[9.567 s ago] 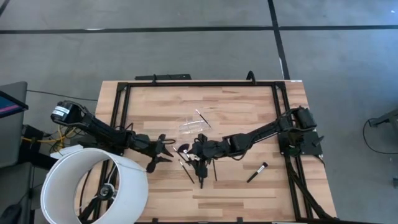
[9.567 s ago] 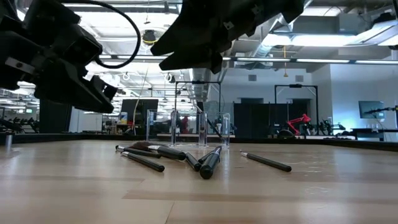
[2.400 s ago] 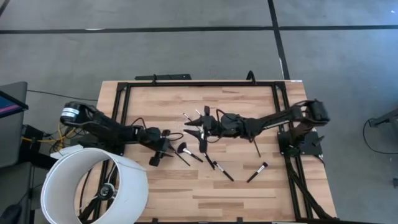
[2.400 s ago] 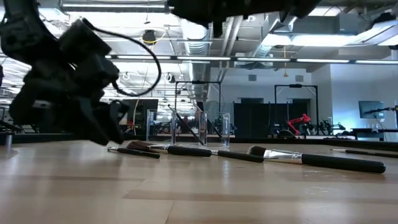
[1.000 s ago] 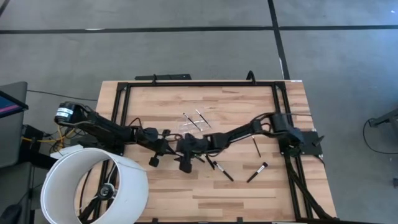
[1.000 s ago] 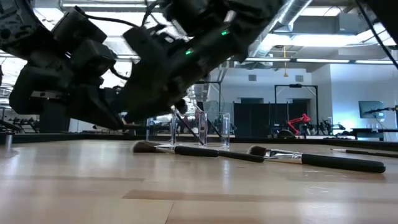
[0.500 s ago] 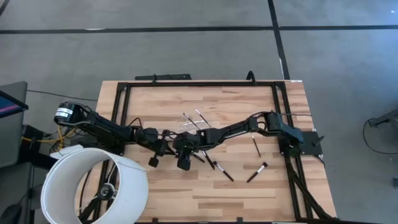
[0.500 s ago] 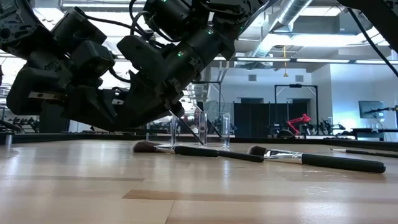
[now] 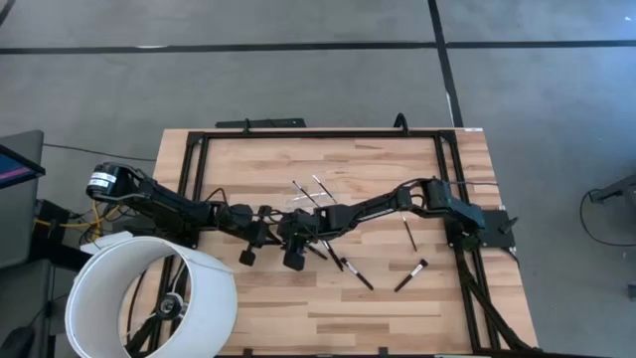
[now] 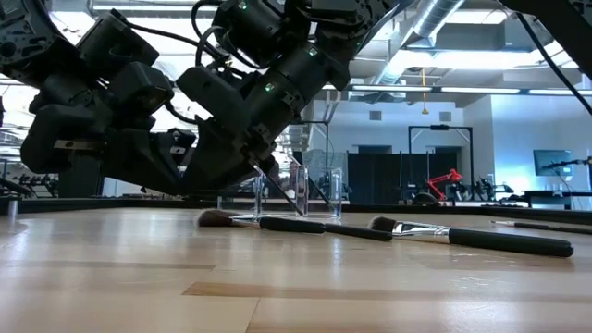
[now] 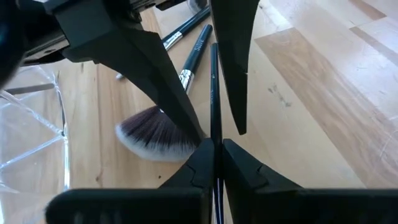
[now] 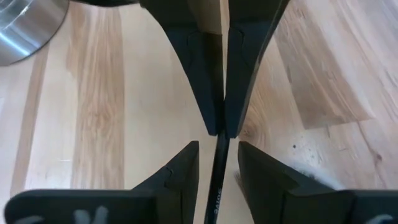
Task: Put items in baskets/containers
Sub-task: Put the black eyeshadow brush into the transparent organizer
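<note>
My left gripper (image 11: 215,148) is shut on a thin black brush (image 11: 214,93) left of the table's middle (image 9: 260,225). My right gripper (image 12: 219,155) faces it tip to tip (image 9: 288,237), open, one finger on either side of that brush's handle (image 12: 217,171); a gap shows on each side. The clear plastic holder (image 9: 303,202) stands just beyond on the wood with two brushes (image 9: 318,187) across it. A fan-headed brush (image 11: 155,134) and several other brushes (image 9: 343,264) lie flat on the table. My left gripper pinches the thin brush's handle (image 11: 214,140) between its two fingertips. The brush runs straight out ahead along the line of the fingers, toward the table's right and into my right gripper. The fingers slant down, and the brush stays above the wood.
A big white cylinder (image 9: 149,298) stands at the near left corner. Loose brushes lie right of the middle (image 9: 410,275) (image 9: 409,235). A black frame (image 9: 318,132) runs along the table's edges. In the low view two brushes (image 10: 277,223) (image 10: 472,239) lie near the front.
My right gripper has come a little toward the table's left and turned at the wrist, and now stands against my left gripper's tips, its fingers about the held brush. My left gripper has moved a little and shut on the brush.
</note>
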Robot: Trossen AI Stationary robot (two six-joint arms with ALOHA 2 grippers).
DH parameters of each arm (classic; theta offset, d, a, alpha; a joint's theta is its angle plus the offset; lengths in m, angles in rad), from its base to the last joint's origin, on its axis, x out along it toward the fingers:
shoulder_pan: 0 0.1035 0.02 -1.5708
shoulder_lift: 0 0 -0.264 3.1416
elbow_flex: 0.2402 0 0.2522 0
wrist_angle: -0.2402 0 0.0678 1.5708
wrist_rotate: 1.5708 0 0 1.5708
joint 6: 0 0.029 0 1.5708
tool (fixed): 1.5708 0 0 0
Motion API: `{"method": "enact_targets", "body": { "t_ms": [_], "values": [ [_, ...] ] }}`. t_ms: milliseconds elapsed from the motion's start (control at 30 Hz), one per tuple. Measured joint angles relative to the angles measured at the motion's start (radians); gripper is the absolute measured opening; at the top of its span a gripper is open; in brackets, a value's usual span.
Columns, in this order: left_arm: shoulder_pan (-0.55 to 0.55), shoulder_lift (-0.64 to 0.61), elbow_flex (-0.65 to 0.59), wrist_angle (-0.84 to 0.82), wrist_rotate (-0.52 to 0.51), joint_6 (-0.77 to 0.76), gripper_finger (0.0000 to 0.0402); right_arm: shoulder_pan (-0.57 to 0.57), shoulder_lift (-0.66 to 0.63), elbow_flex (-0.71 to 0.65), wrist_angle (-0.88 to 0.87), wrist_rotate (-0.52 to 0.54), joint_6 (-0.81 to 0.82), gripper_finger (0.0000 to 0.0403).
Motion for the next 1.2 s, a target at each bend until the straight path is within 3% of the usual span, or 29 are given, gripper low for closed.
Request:
{"method": "enact_targets", "body": {
  "t_ms": [333, 667, 833, 1200],
  "values": [
    [0.0, -0.001, 0.0, 0.006, 0.0, 0.0, 0.0019, -0.004, 0.0, 0.0, 0.014, -0.001, 0.0, 0.0099],
    [0.0, -0.001, 0.0, 0.002, -0.013, -0.006, 0.0019, -0.015, 0.001, -0.002, -0.022, -0.001, -0.016, 0.0015],
    [0.001, -0.001, 0.0, 0.0, -0.013, -0.006, 0.0022, -0.018, 0.003, -0.002, -0.018, -0.002, -0.038, 0.0019],
    [0.0, -0.021, 0.001, 0.011, -0.031, -0.001, 0.0087, -0.027, -0.019, -0.001, -0.075, 0.019, -0.037, 0.0017]
  ]
}}
